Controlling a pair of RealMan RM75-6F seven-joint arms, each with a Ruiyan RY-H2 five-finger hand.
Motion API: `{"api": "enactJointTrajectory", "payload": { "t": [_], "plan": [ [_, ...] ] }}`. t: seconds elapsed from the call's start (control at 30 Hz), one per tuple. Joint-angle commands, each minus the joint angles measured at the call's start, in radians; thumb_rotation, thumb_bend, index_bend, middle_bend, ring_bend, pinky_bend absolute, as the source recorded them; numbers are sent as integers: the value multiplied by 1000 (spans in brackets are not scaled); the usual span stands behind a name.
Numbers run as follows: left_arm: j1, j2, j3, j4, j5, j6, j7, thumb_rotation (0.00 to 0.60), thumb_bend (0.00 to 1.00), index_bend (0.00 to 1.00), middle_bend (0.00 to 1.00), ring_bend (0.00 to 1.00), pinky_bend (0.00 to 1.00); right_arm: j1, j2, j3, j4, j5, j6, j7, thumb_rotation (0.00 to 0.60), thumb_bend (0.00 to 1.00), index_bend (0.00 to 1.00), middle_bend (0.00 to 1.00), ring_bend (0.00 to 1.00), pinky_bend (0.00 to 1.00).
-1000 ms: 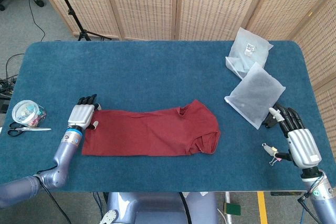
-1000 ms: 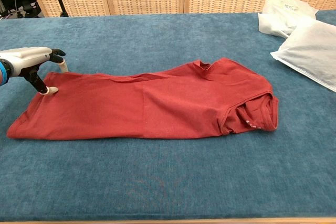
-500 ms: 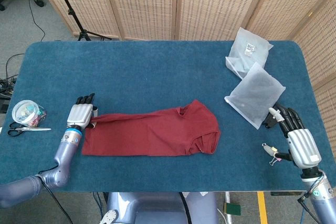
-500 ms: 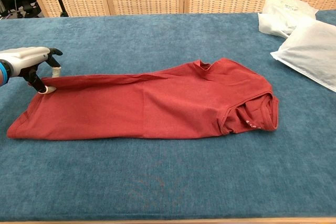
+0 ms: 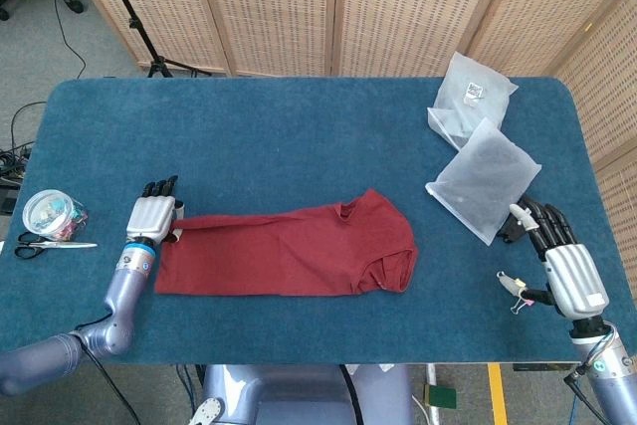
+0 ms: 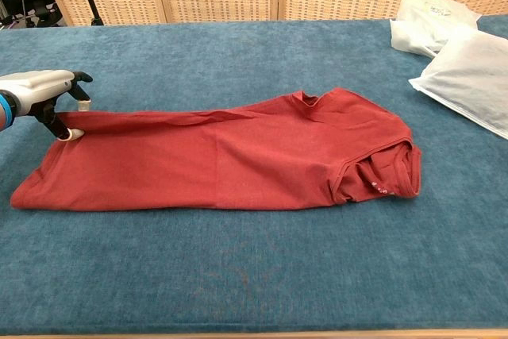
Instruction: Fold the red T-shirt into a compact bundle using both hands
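Observation:
The red T-shirt [image 5: 289, 251] [image 6: 222, 156] lies folded lengthwise into a long band on the blue table [image 5: 299, 136], collar and sleeve at its right end. My left hand [image 5: 152, 218] [image 6: 44, 93] is at the band's far left corner and pinches the cloth's upper edge between thumb and a finger, raising that edge a little off the table. My right hand [image 5: 562, 266] hovers near the table's front right corner with its fingers spread and nothing in it, well apart from the shirt; it shows only in the head view.
Two white plastic bags [image 5: 485, 178] [image 5: 470, 97] lie at the back right, between the shirt and my right hand. A small clip [image 5: 513, 286] sits beside that hand. A jar [image 5: 52, 214] and scissors [image 5: 50, 245] sit at the left edge.
My left hand closed on the shirt's far left corner and drew it slightly up and to the left, stretching the upper edge taut. The right hand has not moved.

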State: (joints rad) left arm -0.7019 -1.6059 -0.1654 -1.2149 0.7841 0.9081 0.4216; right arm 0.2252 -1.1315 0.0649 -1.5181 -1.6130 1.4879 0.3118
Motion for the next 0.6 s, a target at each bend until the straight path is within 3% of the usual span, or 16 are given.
{"api": "enactJointTrajectory", "payload": {
  "t": [0.03, 0.6],
  "plan": [
    [2, 1, -1, 2, 3, 0, -2, 600, 596, 750, 0, 0, 0, 0, 0, 0, 0, 0, 0, 0, 600, 0, 0, 0, 0, 0],
    [8, 70, -22, 61, -35, -42, 3, 600, 607, 761, 0, 0, 0, 1, -2, 1, -2, 0, -7, -8, 600, 0, 0, 0, 0, 0]
  ]
}}
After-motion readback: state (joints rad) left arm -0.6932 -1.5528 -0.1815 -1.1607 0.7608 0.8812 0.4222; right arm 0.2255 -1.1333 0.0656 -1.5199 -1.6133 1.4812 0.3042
